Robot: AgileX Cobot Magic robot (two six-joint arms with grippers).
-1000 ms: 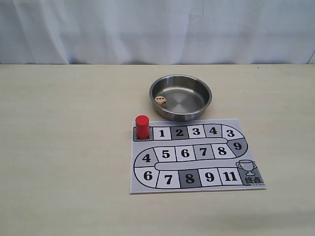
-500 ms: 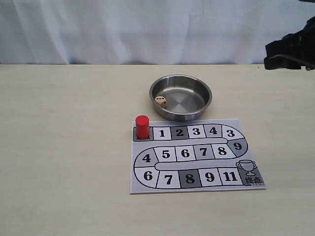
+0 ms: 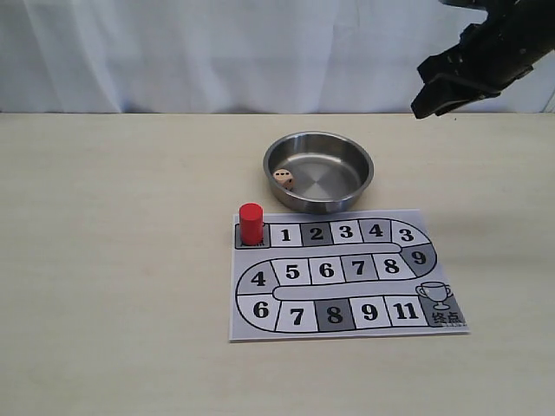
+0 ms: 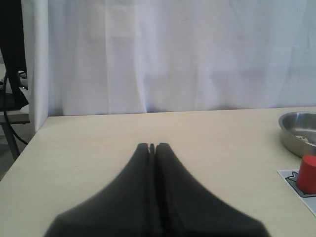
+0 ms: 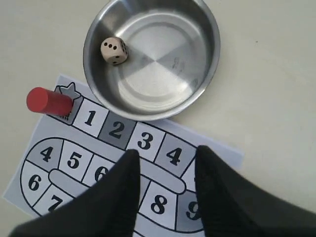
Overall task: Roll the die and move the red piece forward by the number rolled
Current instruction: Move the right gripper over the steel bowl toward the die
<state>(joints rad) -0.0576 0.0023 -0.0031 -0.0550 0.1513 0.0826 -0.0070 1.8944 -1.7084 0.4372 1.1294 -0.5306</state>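
Steel wall crowds the die (image 3: 283, 178), seen at the left of the bowl (image 3: 325, 178) floor, mid-frame. A descent from straight above is advised, with one finger slipped between cube and wall. Pale wood, rounded corners and dark pips are shown. Below it, the red piece (image 3: 251, 223) is stood on the board (image 3: 338, 270), on its start square. Upper right, the right gripper (image 3: 418, 109) is held parted. The left gripper (image 4: 152, 146) is pressed together.

In the left wrist view the steel bowl (image 4: 297, 132), the red piece (image 4: 307, 174) and the printed board (image 4: 302, 196) are cut off by the picture's edge, the pips on the die (image 3: 283, 178) are too small to count in the exterior view, and in the right wrist view the right gripper (image 5: 168, 153) covers several of the board's middle squares.
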